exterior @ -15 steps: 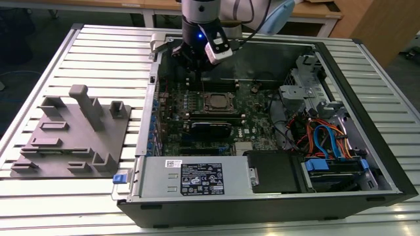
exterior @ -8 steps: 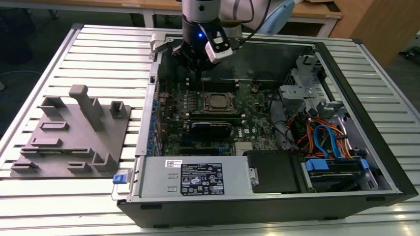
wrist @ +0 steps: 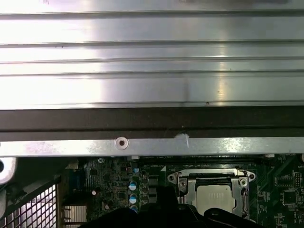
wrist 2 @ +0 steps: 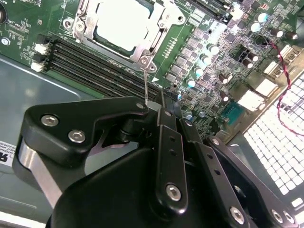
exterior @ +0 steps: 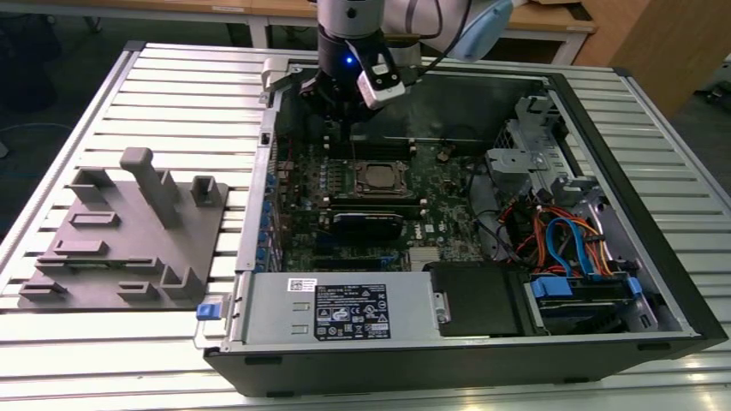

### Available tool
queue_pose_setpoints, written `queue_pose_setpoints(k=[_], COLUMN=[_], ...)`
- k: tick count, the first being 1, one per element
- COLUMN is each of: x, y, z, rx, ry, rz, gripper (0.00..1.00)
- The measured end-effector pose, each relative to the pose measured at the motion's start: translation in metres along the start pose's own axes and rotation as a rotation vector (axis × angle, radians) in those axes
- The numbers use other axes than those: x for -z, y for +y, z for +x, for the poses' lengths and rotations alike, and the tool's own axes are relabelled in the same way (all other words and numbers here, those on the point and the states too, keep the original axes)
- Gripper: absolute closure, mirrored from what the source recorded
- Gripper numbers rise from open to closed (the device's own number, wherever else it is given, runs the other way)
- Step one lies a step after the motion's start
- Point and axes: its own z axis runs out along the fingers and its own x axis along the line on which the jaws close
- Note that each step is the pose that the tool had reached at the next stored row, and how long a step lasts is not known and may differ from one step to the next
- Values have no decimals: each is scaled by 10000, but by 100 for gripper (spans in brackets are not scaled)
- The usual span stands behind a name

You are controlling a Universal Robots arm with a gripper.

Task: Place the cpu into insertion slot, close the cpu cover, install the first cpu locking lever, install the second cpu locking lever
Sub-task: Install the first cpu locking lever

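Since the claw (wrist 2: 160, 100) looks clenched, fingers pressed together, with the free end of a thin wire cpu locking lever (wrist 2: 144, 83) meeting it right at the tip, the step in hand is, I judge, seating that lever. Whether the wire is pinched between the pads or only hooked against one finger I cannot tell. To do it well, the tip should follow the wire's arc about its hinge rather than push straight. It should hold close to the wire's end so it cannot spring free, then steer it sideways under its catch without scraping the small parts alongside.

Just ahead of the claw run the long black memory slots (wrist 2: 90, 64). Beyond them the lever reaches the nearest corner of the insertion slot (wrist 2: 78, 27). Inside lies the cpu (wrist 2: 121, 21), its silver top showing through the cpu cover (wrist 2: 164, 20), which lies flat around it.

In the exterior view the arm (exterior: 348, 26) drops almost vertically, claw pointing down at the green motherboard (exterior: 440, 184), the socket near its tip.
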Motion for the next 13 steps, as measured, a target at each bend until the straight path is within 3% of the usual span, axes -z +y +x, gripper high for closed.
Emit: queue_pose_setpoints(k=[13], x=[-1], y=[5], z=[-94], rx=[0], ry=[-1], rz=[-1], gripper=[90])
